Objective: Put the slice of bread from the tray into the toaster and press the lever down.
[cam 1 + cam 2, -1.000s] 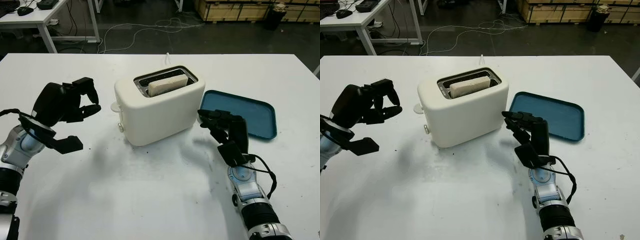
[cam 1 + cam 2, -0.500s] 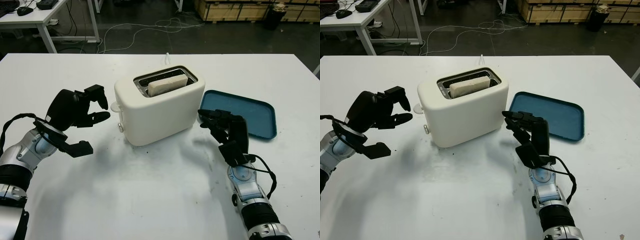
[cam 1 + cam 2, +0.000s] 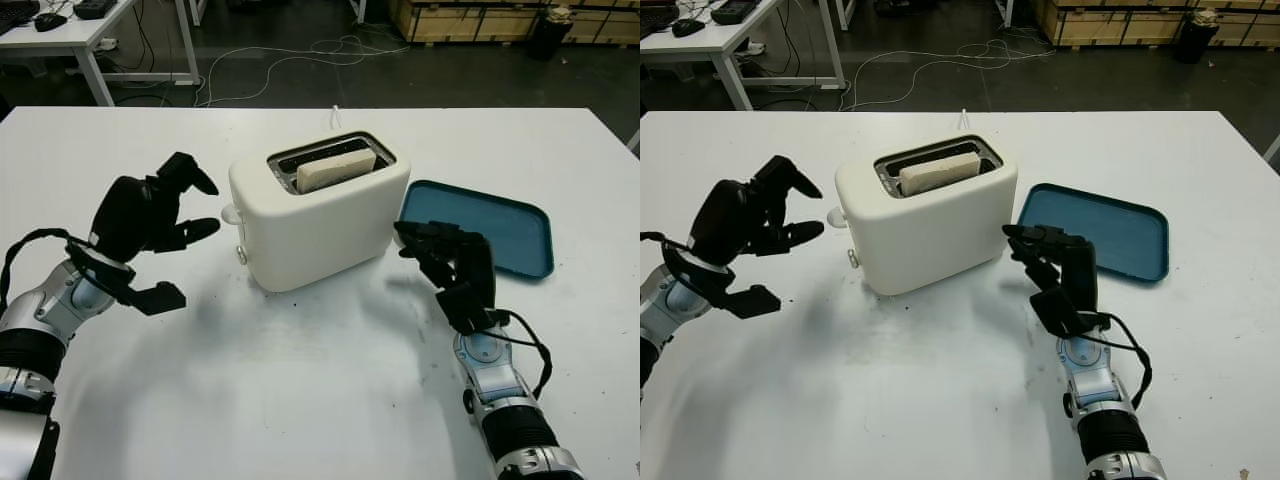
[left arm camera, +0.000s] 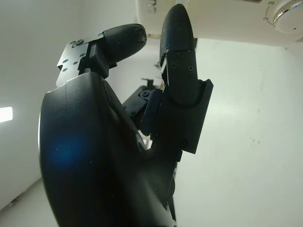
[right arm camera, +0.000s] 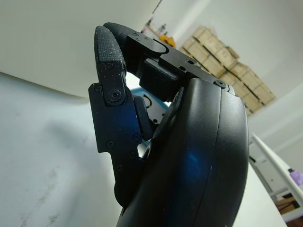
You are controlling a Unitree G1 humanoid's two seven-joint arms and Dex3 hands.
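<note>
Since a second ago the left hand is closing in on the toaster from the side, and its upper fingers are now lifting and uncurling rather than hooking inward. It is holding nothing and is hovering near the white lever on the toaster's end, not yet touching it. The right hand is sitting with its fingertips nearly together between the toaster and the blue tray, holding nothing, close by the toaster's side wall.

The slice of bread is already standing in the slot, its top edge poking above the rim, so what is remaining is the lever press.

Risks from here, as I am judging them: the lever is a small rounded tab, and a fingertip arriving too high or off-centre could be sliding off it and striking the dial just below. A push angled sideways rather than downward could be shoving the light toaster across the table toward the right hand (which may be placed there to brace it, though I cannot tell whether it is touching). A half-hearted press may be failing to latch.
</note>
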